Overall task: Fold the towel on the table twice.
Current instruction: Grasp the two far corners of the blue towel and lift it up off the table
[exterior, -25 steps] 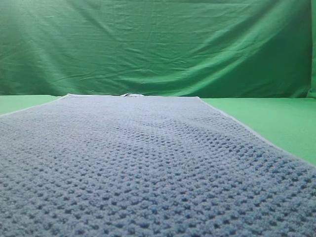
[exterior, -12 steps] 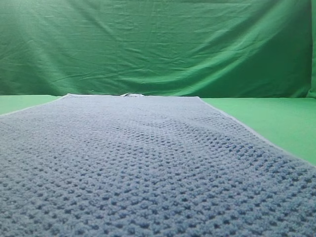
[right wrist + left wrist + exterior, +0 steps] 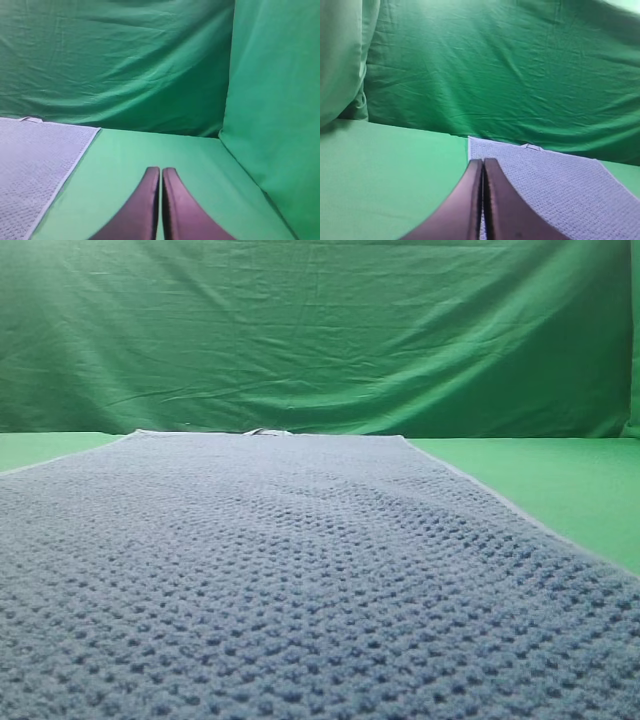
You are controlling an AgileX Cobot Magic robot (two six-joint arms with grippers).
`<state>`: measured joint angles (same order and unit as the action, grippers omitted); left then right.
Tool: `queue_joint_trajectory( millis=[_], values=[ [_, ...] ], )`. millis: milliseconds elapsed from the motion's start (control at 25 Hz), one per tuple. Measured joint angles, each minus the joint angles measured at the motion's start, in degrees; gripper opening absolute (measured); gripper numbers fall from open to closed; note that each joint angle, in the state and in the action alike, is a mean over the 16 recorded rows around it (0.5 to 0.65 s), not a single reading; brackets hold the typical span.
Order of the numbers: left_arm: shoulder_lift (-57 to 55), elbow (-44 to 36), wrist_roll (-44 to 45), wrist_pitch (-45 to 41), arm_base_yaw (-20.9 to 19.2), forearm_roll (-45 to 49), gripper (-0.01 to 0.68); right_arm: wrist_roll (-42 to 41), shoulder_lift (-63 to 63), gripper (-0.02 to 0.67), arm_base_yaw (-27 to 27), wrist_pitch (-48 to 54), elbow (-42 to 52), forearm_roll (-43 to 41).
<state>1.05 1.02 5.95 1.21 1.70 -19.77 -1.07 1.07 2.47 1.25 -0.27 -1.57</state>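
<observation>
We see a wrinkled green cloth backdrop (image 3: 320,330) hanging upright behind everything, and in the right wrist view a second green cloth panel (image 3: 272,100) stands along the side. In front of the backdrop lies the table (image 3: 560,485), smooth and bright green, and on it the towel (image 3: 280,580) is spread flat and unfolded, its bumpy blue-grey weave running from the near edge of the high view back toward the backdrop. The towel's paler hem shows along its far edge and right side, with bare table beyond it on the right and a strip at the far left corner. A small tag (image 3: 266,432) sticks up at the middle of the towel's far edge. In the left wrist view we see the left gripper (image 3: 483,172) just over the towel's left edge, its dark fingers pressed together with nothing between them. In the right wrist view the right gripper (image 3: 160,180) hangs over bare table, apart from the towel's right edge, and its jaws are likewise together and hold nothing.
</observation>
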Motion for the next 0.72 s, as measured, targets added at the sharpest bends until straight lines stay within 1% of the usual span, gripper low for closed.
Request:
queue_joint_trajectory(
  millis=[160,360,560,720],
  values=[
    [-0.9,4.0,-1.1,-3.2,0.0,0.1,0.0,2.8,-1.5,0.0,0.0,2.3,-4.4,0.9],
    [-2.9,10.3,-2.1,-8.0,0.2,0.4,0.0,5.9,-5.3,0.0,0.0,7.2,-12.1,2.0],
    [-4.9,16.1,-2.3,-11.1,0.8,0.7,0.0,6.3,-9.5,0.0,0.0,13.1,-19.4,2.6],
    [-6.2,18.4,-2.4,-11.8,1.3,0.6,0.0,6.0,-12.6,0.0,0.0,15.4,-23.0,3.0]
  ],
)
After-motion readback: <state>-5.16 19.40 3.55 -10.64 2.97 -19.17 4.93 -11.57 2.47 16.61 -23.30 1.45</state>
